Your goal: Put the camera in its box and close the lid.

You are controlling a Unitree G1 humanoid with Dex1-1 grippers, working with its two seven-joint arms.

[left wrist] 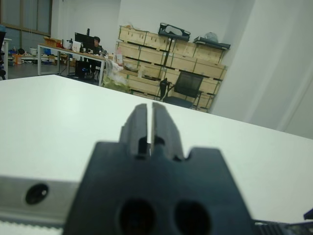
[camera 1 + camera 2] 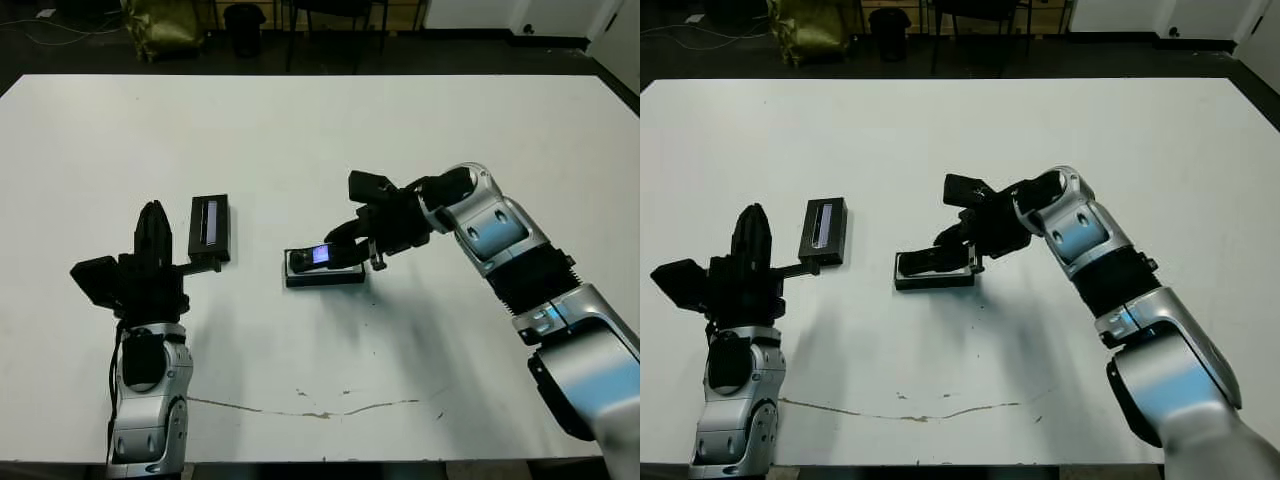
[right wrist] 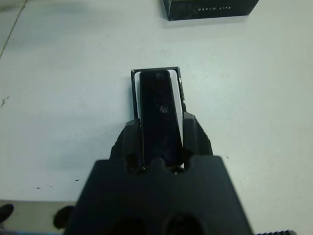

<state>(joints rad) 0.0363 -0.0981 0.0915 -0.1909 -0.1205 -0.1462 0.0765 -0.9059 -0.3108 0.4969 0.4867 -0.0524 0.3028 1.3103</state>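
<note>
Right gripper [image 3: 159, 139] is clamped on the camera [image 3: 157, 112], one finger on each long side, holding it right over the box [image 2: 324, 272] near the middle of the table [image 2: 320, 130]. From the wrist view the camera lines up lengthwise with the white-lined tray; whether it's already seated or just above the lining is hard to say. The glossy bluish patch catches the light in the head view. The lid [image 2: 209, 225] lies flat well to the left of the box, stripe up. Left gripper [image 1: 149, 128] is raised just beside the lid, fingers pressed together, gripping nothing.
</note>
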